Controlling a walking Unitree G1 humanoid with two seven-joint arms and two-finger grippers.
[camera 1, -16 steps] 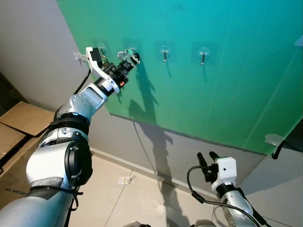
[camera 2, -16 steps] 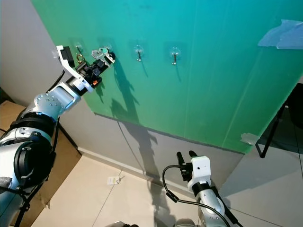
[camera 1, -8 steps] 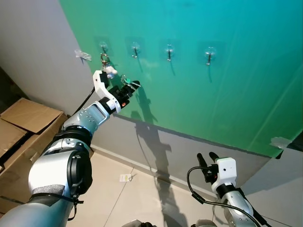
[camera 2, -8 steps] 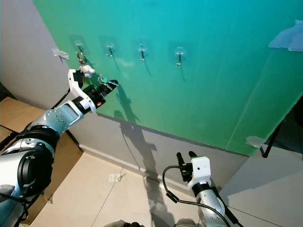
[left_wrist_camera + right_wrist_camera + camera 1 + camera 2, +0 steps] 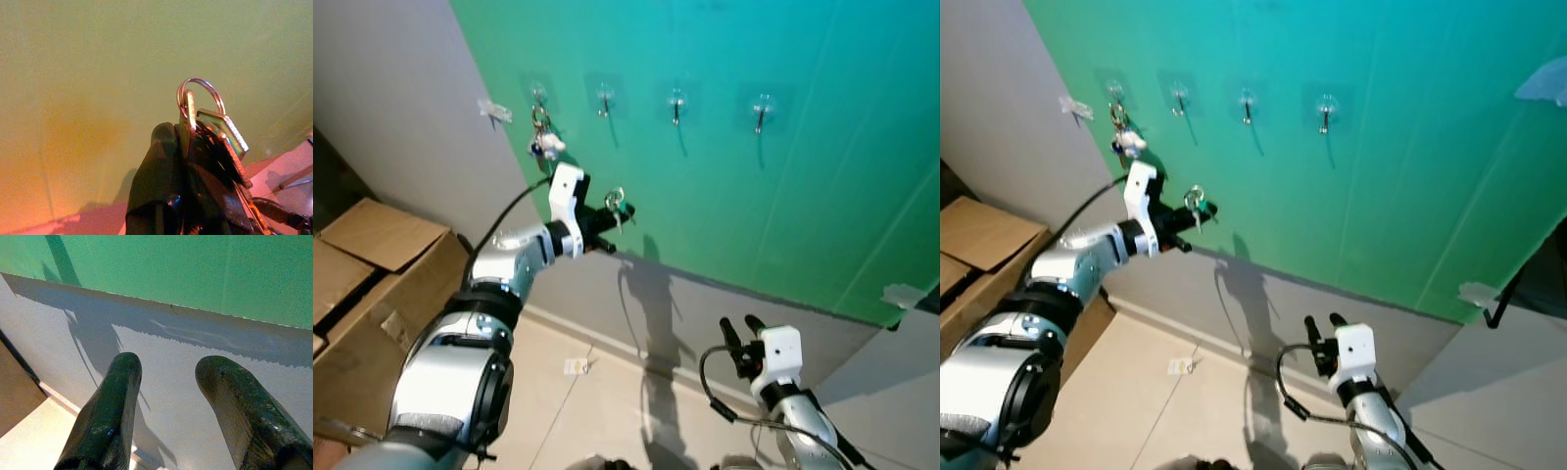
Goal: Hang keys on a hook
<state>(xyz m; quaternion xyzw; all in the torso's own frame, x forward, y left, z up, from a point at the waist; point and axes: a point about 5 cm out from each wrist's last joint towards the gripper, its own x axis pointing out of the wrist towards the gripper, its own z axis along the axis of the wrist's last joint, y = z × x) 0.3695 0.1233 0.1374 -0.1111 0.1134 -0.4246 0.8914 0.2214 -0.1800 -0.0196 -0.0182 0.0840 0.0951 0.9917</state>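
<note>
Two grippers: left gripper point(image 5: 612, 213) clamped tight on keys point(image 5: 210, 127), ring protruding past fingertips, held near green board point(image 5: 822, 147), below row of hooks point(image 5: 604, 98). Right gripper point(image 5: 166, 401) low, fingers apart, holding nothing.

Indoor room, likely home or storage corner used as test setup. Large green sheet point(image 5: 783, 176) fixed on pale grey wall point(image 5: 401, 98), acting as hook board. Row of four clear stick-on hooks point(image 5: 676, 101) near sheet's upper part; leftmost hook point(image 5: 539, 95) carries small key bunch with white charm point(image 5: 544, 143). Below sheet: beige tiled floor point(image 5: 578, 411) with white skirting. Left of sheet: brown cardboard boxes point(image 5: 372, 255) stacked on floor. Strip of tape point(image 5: 904, 294) at sheet's lower right corner.
</note>
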